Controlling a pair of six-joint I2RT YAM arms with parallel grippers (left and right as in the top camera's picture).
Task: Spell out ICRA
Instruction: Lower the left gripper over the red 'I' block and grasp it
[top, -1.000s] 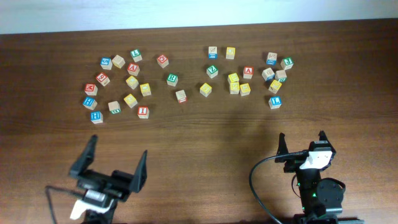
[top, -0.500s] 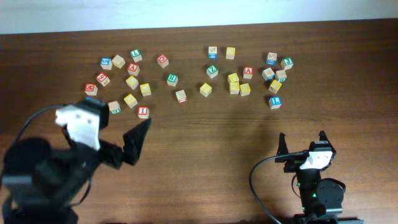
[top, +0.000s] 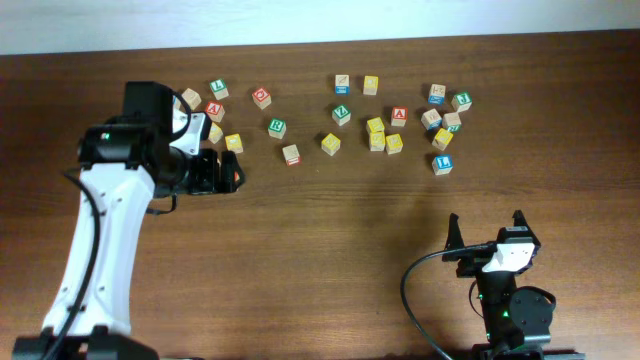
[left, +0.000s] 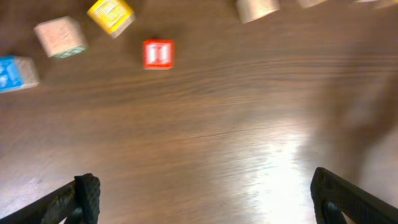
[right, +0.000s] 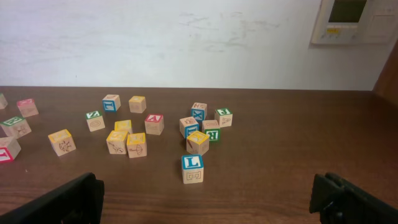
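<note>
On the brown table (top: 330, 230) the letter cubes (top: 331, 143) lie mixed up; no word yet. The left gripper (left: 205, 186), jaws apart, hangs near the red I cube (left: 158, 54). The right gripper (top: 485, 222) is open and empty too.

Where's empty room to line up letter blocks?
The wide bare table stretch in front of the blocks, between the left arm and right gripper, is free. So is the corner right of the blue L block. Crowded: the bunches up top.

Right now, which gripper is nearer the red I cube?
Left. The left gripper hovers close by the red I cube; the right gripper is far across the table.
</note>
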